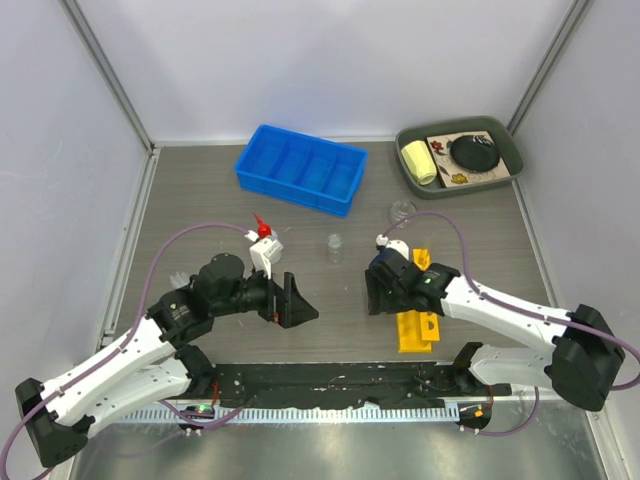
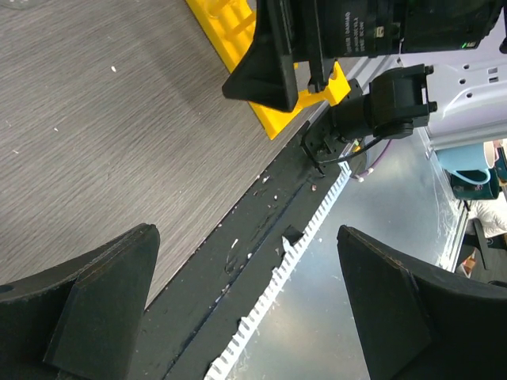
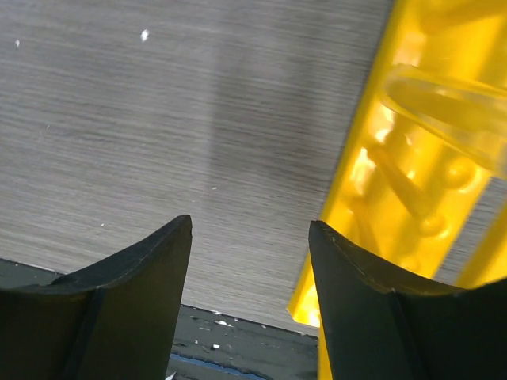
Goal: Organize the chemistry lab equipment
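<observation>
Matte black right tool [image 3: 249, 224] gapes beside glossy yellow rack [image 3: 396, 237].

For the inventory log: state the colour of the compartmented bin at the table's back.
The bin is bright blue; the top external view shows it best.

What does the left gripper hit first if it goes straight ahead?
Probably the right gripper, which sits directly ahead of the open left gripper. The yellow test-tube rack lies just beyond it. Their relative height is unclear, so contact isn't certain.
</observation>
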Available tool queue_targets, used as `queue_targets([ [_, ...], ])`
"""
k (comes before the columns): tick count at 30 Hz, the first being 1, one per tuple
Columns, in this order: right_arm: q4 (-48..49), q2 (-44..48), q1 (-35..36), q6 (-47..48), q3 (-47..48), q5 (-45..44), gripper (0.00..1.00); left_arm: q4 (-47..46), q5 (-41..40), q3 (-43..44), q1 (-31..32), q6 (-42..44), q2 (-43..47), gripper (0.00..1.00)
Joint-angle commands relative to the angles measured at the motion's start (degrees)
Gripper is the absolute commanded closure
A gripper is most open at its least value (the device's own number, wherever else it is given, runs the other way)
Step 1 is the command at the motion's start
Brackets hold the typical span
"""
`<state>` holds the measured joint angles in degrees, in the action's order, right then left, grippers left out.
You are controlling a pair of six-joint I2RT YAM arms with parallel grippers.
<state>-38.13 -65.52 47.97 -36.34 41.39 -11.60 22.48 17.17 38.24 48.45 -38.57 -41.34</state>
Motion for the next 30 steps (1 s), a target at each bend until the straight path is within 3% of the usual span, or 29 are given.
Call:
queue_targets([
  [1, 5.96, -4.34, 3.62, -3.39, 0.80, 0.97, 0.33, -2.27, 1.11, -0.71, -0.19, -0.37, 1.96, 0.00],
  [8, 6.75, -12.25, 8.37, -4.44, 4.58, -1.15, 0.23, -0.33, -0.03, -1.32, -0.19, -0.54, 5.04, 0.00],
  [16, 8.07, -13.68, 10.13, -8.75, 2.12, -4.39, 0.10, 1.16, -0.29, -1.94, -0.19, -0.46, 6.36, 0.00],
  [30, 4.65, -9.46, 10.13, -14.64, -7.02, -8.35, 0.06, 0.02, -0.12, -2.29, -0.19, -0.54, 5.13, 0.00],
])
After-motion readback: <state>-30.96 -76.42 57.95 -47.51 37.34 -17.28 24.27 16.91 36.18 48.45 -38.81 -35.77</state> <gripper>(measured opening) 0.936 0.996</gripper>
